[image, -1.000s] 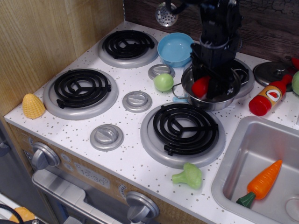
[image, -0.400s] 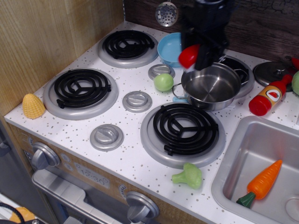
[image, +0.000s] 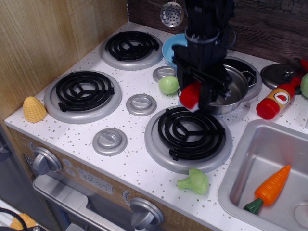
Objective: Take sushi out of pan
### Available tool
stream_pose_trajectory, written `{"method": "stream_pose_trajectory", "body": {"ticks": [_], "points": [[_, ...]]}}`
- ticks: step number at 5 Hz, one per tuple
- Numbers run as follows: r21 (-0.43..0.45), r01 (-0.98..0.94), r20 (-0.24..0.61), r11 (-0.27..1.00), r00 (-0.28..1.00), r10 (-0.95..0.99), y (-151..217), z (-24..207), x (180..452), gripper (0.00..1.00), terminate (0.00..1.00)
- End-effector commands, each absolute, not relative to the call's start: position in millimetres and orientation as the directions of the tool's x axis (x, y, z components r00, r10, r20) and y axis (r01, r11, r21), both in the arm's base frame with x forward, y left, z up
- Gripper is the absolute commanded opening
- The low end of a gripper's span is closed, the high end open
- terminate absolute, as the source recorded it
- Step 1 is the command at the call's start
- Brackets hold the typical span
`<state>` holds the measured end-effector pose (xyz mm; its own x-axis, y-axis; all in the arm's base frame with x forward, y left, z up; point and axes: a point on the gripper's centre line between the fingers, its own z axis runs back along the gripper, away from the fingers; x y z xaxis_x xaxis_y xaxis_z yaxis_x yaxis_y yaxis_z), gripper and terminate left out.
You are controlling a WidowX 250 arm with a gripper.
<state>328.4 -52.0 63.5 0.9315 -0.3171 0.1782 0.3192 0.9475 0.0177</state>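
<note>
A: How is the small glossy toy sushi [image: 190, 95], red rounded top over white base, judged to handle?

B: It is judged light, stiff and slippery, being hard smooth plastic. A hold across its sides, low on the rounded red top, is thought safest, since the dome could be squeezed out of a high pinch.

A: Where is it placed relative to the shiny round stainless-steel pan [image: 226, 94]?

B: It is held outside the pan, just beyond its near-left rim, above the far edge of the black coil burner [image: 190, 131] that lies in front of the pan. The small green ball [image: 168, 84] is seen just left of it.

A: And the black gripper [image: 196, 96]?

B: The jaws are seen about half open around the sushi, pinching it from the sides. Exact contact points are probably hidden by the gripper body, so grip depth cannot be told.
</note>
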Motion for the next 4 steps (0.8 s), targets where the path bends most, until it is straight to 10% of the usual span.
{"method": "stream_pose_trajectory", "body": {"ticks": [1,2,4], "points": [[-0.016,0.286,0.235,0.958,0.933,-0.274,-58,55,330,0.00,0.00],[-0.039,0.227,0.210,0.973,0.954,-0.214,-60,49,321,1.00,0.00],[-0.058,0.203,0.216,0.977,0.958,-0.186,-62,45,311,1.00,0.00]]}}
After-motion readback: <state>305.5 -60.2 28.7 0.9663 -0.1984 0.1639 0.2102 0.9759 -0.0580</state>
